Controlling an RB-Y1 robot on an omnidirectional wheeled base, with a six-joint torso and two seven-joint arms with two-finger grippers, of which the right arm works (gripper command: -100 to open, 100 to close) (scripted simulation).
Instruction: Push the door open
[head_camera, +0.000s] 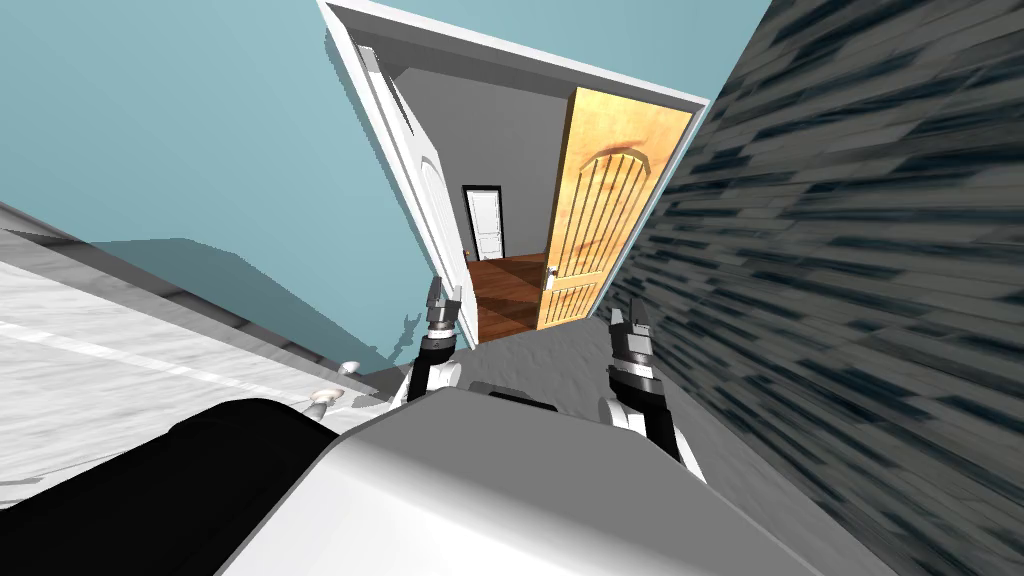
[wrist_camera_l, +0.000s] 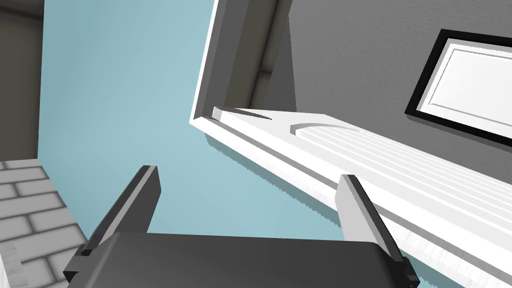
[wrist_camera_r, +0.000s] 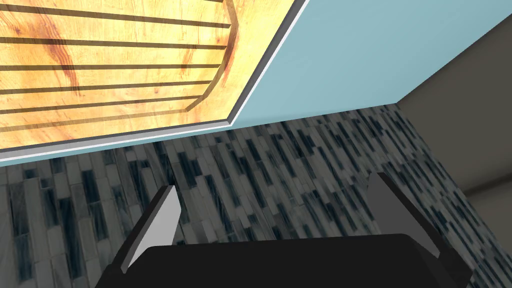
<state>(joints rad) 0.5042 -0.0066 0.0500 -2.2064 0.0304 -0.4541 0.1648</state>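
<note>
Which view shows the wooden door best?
The head view: the wooden door stands whole there, with its handle. The right wrist view shows a corner of its grooved panel; the left wrist view faces the white door.

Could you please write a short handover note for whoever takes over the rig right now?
The left pincer is open and empty, close by the white door leaf; I cannot tell whether they touch.
The right pincer is open and empty, facing the wooden door leaf and the dark tiled wall, apart from both.
Done: both leaves stand swung away from me, a gap between them showing a wooden floor.
Left: probably push the wooden leaf wider, if that is the one meant; neither pincer is on it yet.
</note>
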